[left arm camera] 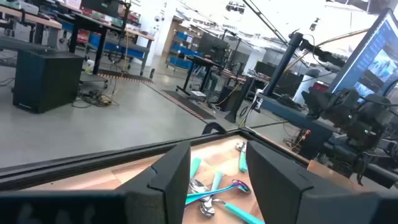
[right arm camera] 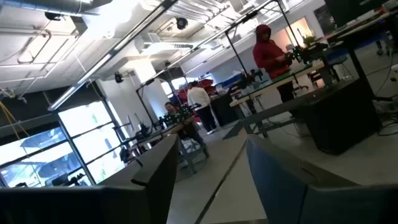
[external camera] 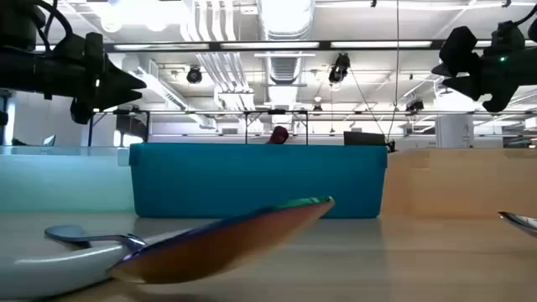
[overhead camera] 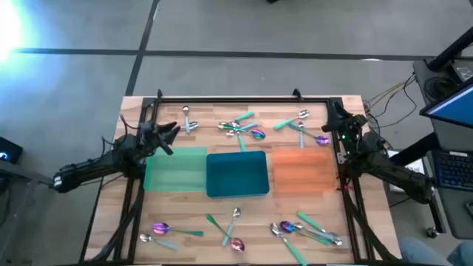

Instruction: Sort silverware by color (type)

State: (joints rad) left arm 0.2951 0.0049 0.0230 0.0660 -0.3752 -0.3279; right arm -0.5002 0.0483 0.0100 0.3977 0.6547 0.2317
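Note:
The silverware lies loose on the wooden table in two bands. Spoons with teal handles, silver ones and a purple one lie along the far side [overhead camera: 242,127], and more lie along the near side [overhead camera: 307,230]. One iridescent spoon [external camera: 226,243] lies close in front of the low camera. My left gripper [overhead camera: 174,131] hovers open above the table's far left, its fingers [left arm camera: 165,180] framing the far spoons [left arm camera: 211,190] at a distance. At the far right, my right gripper [overhead camera: 330,118] hovers open, high above the table and pointing level into the room [right arm camera: 208,162]. Neither holds anything.
Three flat trays sit side by side across the table's middle: green [overhead camera: 176,168], teal [overhead camera: 236,174] and orange [overhead camera: 301,170]. A black frame rail [overhead camera: 236,99] runs along the far edge. People stand at benches in the room beyond [right arm camera: 268,53].

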